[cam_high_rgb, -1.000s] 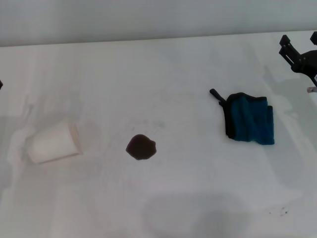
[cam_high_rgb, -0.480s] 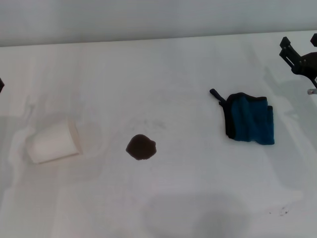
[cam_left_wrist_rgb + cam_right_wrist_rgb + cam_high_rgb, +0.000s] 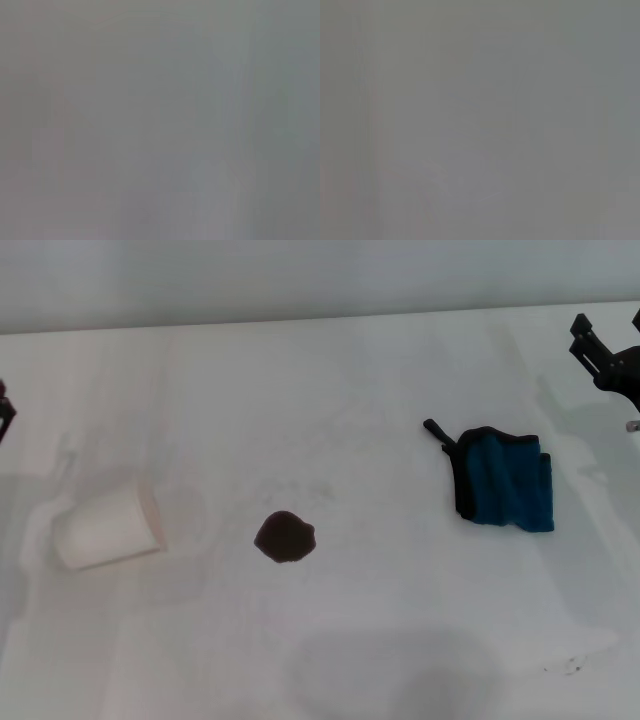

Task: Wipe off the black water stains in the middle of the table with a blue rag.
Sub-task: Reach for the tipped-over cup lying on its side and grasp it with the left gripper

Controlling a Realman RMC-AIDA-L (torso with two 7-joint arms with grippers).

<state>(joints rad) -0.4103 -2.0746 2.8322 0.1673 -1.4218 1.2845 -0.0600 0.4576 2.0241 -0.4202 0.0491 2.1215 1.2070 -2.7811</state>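
Note:
The black water stain [image 3: 285,537] is a small dark roundish blotch near the middle of the white table [image 3: 330,390]. The blue rag [image 3: 503,480] lies bunched to the right of it, flat on the table, with its black loop tab pointing to the far left. My right gripper [image 3: 607,320] is at the far right edge of the head view, beyond and to the right of the rag. It is apart from the rag, open and empty. My left gripper [image 3: 4,410] shows only as a dark sliver at the left edge. Both wrist views are plain grey.
A white paper cup [image 3: 107,526] lies on its side at the left, well away from the stain. Tiny dark specks [image 3: 572,667] sit near the front right. A grey wall runs behind the table's far edge.
My right gripper has drifted slightly to the right, toward the frame's edge. A little more of the left gripper shows at the left edge. Rag, stain and cup have not moved.

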